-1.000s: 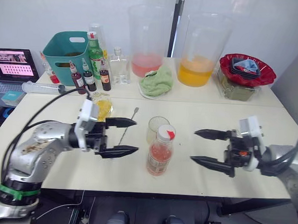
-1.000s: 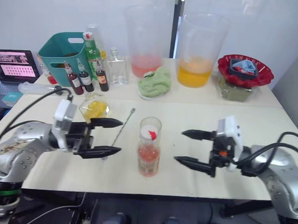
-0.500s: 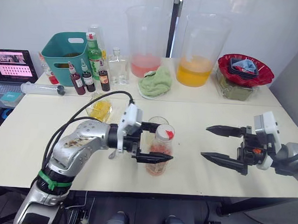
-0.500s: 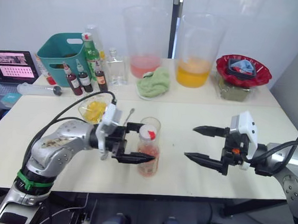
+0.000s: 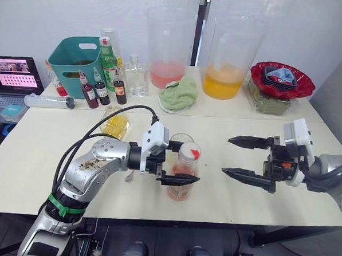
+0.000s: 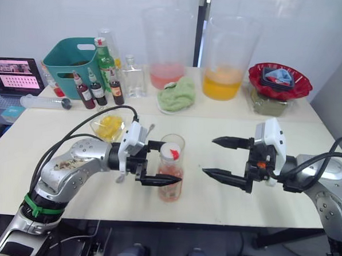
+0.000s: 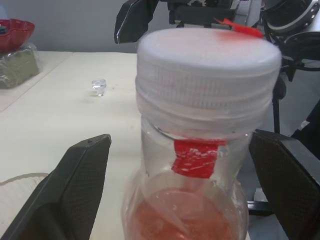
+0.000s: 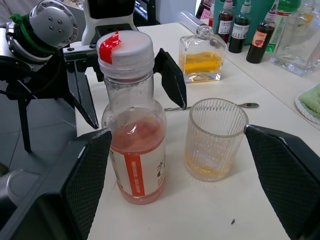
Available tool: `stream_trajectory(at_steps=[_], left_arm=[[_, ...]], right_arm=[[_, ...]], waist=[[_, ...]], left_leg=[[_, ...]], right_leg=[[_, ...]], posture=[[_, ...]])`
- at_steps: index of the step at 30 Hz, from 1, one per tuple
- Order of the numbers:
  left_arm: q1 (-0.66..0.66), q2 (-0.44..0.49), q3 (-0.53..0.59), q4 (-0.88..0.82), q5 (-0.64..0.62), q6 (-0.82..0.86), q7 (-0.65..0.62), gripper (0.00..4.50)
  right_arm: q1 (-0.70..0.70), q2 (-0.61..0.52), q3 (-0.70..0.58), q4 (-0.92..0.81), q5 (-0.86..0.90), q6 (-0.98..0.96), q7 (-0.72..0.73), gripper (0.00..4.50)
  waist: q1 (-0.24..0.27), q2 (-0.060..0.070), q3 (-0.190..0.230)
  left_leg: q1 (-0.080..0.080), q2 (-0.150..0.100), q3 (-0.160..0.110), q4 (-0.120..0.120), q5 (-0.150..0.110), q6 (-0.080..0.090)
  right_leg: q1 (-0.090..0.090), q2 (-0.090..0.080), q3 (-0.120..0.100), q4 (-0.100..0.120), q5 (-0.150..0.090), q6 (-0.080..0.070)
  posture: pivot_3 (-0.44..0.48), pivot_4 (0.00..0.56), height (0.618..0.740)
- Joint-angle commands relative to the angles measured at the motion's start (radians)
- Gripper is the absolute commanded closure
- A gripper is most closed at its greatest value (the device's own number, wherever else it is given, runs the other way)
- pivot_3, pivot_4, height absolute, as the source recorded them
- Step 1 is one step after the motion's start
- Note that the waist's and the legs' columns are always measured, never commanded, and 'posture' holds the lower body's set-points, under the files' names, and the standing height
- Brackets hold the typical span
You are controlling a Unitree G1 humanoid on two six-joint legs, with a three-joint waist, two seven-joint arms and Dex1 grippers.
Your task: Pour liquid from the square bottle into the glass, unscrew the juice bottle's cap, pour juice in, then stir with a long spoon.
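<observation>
Juice bottle (image 5: 183, 173) is seen standing upright near the front middle of the table (image 5: 37, 161), with its white cap (image 8: 125, 51) still on and pink juice (image 8: 137, 144) in its lower part.

Far left at the back, a teal basket (image 5: 75, 59) and small dark bottles (image 5: 102, 89) are seen. A little closer, the square bottle (image 5: 115, 124) with yellow liquid (image 8: 202, 64) is stood on the table. The long spoon (image 8: 212, 106) is laid flat between the square bottle and the glass.

The left gripper (image 5: 181, 161) is held wide open around the juice bottle, one finger on each side. In the left wrist view a gap is seen between each finger and the bottle, so it is not squeezed.

The glass (image 5: 180, 143) is stood just behind the juice bottle, with a thin bit of yellow at its bottom.

To the right, the right gripper (image 5: 238, 157) is held wide open above the table, well apart from the bottle, with nothing between its fingers.
</observation>
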Motion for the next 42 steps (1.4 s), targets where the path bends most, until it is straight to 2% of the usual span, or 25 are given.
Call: stream_trajectory(at_steps=[1,4,8,11,18,30,31,38,42], left_arm=[[-0.024,-0.017,0.022,-0.014,-0.01,-0.008,0.008,0.0],[-0.024,-0.031,0.028,-0.028,-0.021,0.0,0.018,0.78],[-0.02,-0.026,0.024,-0.036,-0.017,0.003,0.017,2.16],[-0.014,-0.018,0.015,-0.043,-0.007,0.002,0.015,3.03],[-0.014,0.0,0.002,-0.056,0.0,0.014,0.012,3.07],[-0.01,0.025,-0.006,-0.069,-0.01,0.04,-0.011,3.07],[-0.01,0.027,-0.005,-0.067,-0.01,0.04,-0.013,3.07],[-0.008,0.046,-0.008,-0.079,-0.011,0.041,-0.027,3.07],[0.014,0.069,0.006,-0.109,-0.015,0.052,-0.02,3.07]], right_arm=[[-0.027,0.0,0.005,-0.002,-0.002,-0.01,0.003,0.05],[-0.037,-0.001,0.01,-0.004,0.006,-0.004,0.001,0.0],[-0.055,0.009,0.018,-0.03,0.041,0.014,-0.016,0.0],[-0.101,0.031,0.028,-0.049,0.075,0.038,-0.052,0.0],[-0.222,0.136,0.113,-0.089,0.126,0.14,-0.228,0.0],[-0.274,0.255,0.219,-0.128,0.105,0.212,-0.393,0.0],[-0.274,0.255,0.219,-0.128,0.111,0.215,-0.395,0.52],[-0.284,0.215,0.23,-0.108,0.109,0.189,-0.266,2.7],[-0.339,0.174,0.283,-0.028,0.053,0.121,-0.075,2.75]], waist=[[0.0,0.0,0.0],[0.0,0.0,0.0],[-0.001,0.0,0.0],[-0.003,0.0,0.0],[-0.005,0.0,0.0],[-0.005,0.0,0.0],[-0.005,0.0,0.0],[-0.008,0.0,0.0],[-0.011,0.0,0.0]], left_leg=[[0.0,0.0,0.0,0.0,0.0,0.0],[0.0,0.0,0.0,0.0,0.0,0.0],[0.0,0.0,0.0,0.0,0.0,0.0],[0.0,0.0,0.0,0.0,0.0,0.0],[0.0,0.0,-0.001,0.0,0.0,0.0],[0.0,0.0,-0.002,0.0,0.0,0.0],[0.0,0.0,-0.002,0.0,0.0,0.0],[0.0,0.0,-0.001,-0.001,0.0,0.001],[0.0,0.0,-0.001,-0.001,0.0,0.001]], right_leg=[[0.0,0.0,0.0,0.0,0.0,0.0],[0.0,0.0,0.0,0.0,0.0,0.0],[0.0,0.0,0.0,0.0,0.0,0.0],[0.0,0.0,0.0,0.0,0.0,0.0],[0.0,0.0,0.0,0.0,0.0,0.0],[-0.001,0.0,0.0,0.001,0.0,0.0],[-0.001,0.0,0.0,0.001,0.0,0.0],[-0.001,0.001,0.0,0.002,0.0,0.0],[-0.001,0.001,0.0,0.001,0.0,0.0]], posture=[[0.0,0.15,0.74],[0.0,0.15,0.74],[0.0,0.15,0.74],[0.0,0.15,0.74],[0.0,0.15,0.74],[0.0,0.15,0.74],[0.0,0.15,0.74],[0.0,0.15,0.74],[0.0,0.15,0.74]])
